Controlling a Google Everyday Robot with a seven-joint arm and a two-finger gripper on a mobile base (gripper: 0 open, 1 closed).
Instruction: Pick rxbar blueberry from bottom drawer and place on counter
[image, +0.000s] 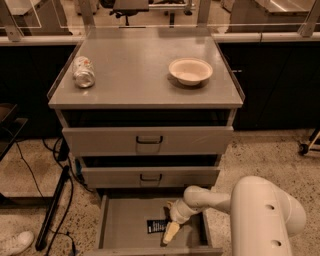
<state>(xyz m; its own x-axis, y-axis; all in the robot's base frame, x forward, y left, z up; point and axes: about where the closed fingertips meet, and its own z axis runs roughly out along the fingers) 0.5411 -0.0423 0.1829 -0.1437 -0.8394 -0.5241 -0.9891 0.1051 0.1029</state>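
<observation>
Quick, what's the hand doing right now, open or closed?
Hand: down in the bottom drawer beside the rxbar blueberry; open.

1. The worktop (145, 82) is a flat grey rectangle with thin raised side edges, topping the drawer cabinet.
2. A silver can (83, 71) lies on its side at about nine o'clock on the worktop, near the left edge.
3. A pale shallow bowl (190, 70) sits upright at about three o'clock, well apart from the can.
4. The bottom drawer (122, 217) is open. The dark-wrapped rxbar blueberry (156, 226) lies flat on its grey floor, near the middle and a little toward six o'clock.
5. The pincer (170, 233) hangs inside that drawer, just beside the bar at its four o'clock. Whether the two touch cannot be told.
6. The cabinet stands on a speckled floor (260, 155). A white shoe (15, 243) lies on the floor at about eight o'clock from the cabinet.
</observation>
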